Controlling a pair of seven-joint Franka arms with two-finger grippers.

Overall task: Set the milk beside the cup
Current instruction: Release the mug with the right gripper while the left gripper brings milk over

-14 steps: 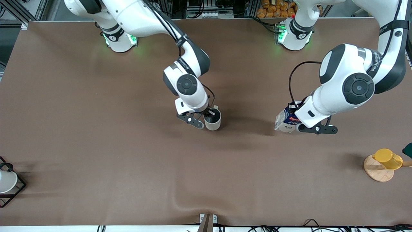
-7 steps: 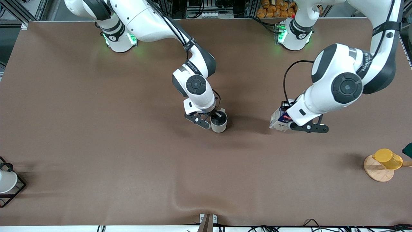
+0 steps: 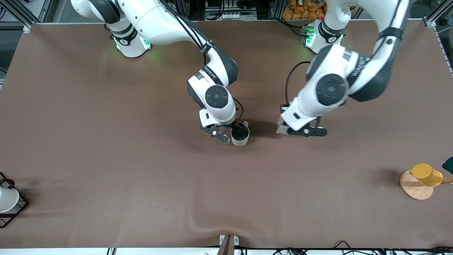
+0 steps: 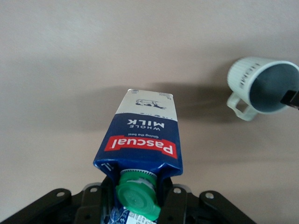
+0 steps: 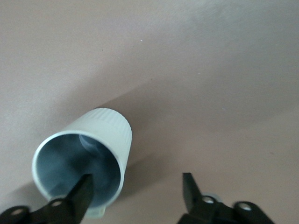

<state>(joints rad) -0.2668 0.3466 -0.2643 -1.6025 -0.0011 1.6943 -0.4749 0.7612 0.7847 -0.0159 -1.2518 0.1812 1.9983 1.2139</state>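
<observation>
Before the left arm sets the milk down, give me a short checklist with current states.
1. Left tool gripping the milk at its cap end: ok.
2. Milk upright: ok.
3. Milk beside the cup: not ok, a gap of bare table separates them.
4. Cup upright: ok.
5. Right tool clear of the cup: not ok; open, one finger inside the rim.

On the milk held in the left claw, we read "Pascual" in white letters on its red band. Just past that band, away from the claw, the dark-blue panel carries "WHOLE MILK", with a smaller line under it that we cannot make out. On the cup we see dark lettering down its side, too small to read. We find no other legible text.
</observation>
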